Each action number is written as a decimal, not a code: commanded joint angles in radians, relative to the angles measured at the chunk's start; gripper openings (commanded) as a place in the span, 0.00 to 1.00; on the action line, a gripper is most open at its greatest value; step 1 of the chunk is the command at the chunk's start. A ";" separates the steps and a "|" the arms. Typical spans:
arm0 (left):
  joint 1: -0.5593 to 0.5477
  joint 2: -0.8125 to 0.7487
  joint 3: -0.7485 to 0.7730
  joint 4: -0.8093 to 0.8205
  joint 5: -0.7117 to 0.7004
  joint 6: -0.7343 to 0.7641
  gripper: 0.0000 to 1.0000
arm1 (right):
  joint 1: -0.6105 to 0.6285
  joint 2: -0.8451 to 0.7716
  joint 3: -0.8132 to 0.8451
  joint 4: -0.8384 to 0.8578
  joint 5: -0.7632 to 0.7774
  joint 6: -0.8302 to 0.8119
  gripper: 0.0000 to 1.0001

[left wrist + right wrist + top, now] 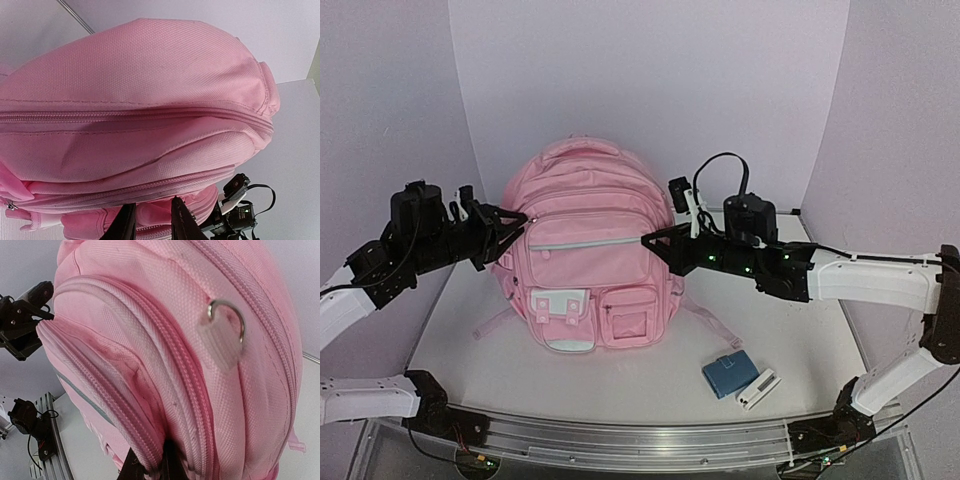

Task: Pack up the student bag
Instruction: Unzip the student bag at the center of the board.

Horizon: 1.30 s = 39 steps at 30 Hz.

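The student bag, a large light-pink backpack, stands upright in the middle of the table, its white-flap pocket facing front. My left gripper is at the bag's upper left side, and in the left wrist view its dark fingers stand open in front of the pink fabric. My right gripper is at the bag's right front, and in the right wrist view it is shut on a zipper seam. A metal zipper ring with a white tab hangs above.
A blue pouch and a small white device lie on the table at the front right. A metal rail runs along the near edge. White walls close in behind and at both sides.
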 commanded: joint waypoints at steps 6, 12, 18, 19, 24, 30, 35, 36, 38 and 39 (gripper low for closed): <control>0.006 0.035 0.031 0.069 -0.062 0.024 0.16 | -0.003 -0.048 -0.008 0.068 0.012 0.020 0.00; 0.006 0.065 0.050 0.111 -0.051 0.037 0.03 | -0.003 -0.054 -0.015 0.070 0.013 0.019 0.00; 0.003 0.116 0.096 0.164 -0.002 0.099 0.00 | 0.000 -0.060 -0.018 0.073 0.032 0.016 0.00; 0.002 0.134 0.116 0.166 0.013 0.119 0.00 | 0.003 -0.061 -0.017 0.073 0.042 0.015 0.00; -0.048 0.249 0.229 0.163 0.048 0.226 0.00 | 0.032 -0.056 -0.011 0.076 0.112 0.004 0.00; -0.091 0.350 0.316 0.167 0.058 0.330 0.00 | 0.074 -0.043 -0.010 0.101 0.208 -0.006 0.00; -0.119 0.425 0.347 0.199 0.127 0.393 0.00 | 0.093 -0.032 -0.008 0.128 0.253 -0.004 0.00; -0.129 0.443 0.359 0.203 0.143 0.413 0.00 | 0.095 -0.029 -0.005 0.134 0.256 -0.004 0.00; -0.162 0.476 0.386 0.200 0.157 0.458 0.00 | 0.102 -0.021 -0.001 0.149 0.256 -0.004 0.00; -0.179 0.494 0.402 0.193 0.158 0.486 0.00 | 0.105 -0.017 0.002 0.157 0.255 -0.004 0.00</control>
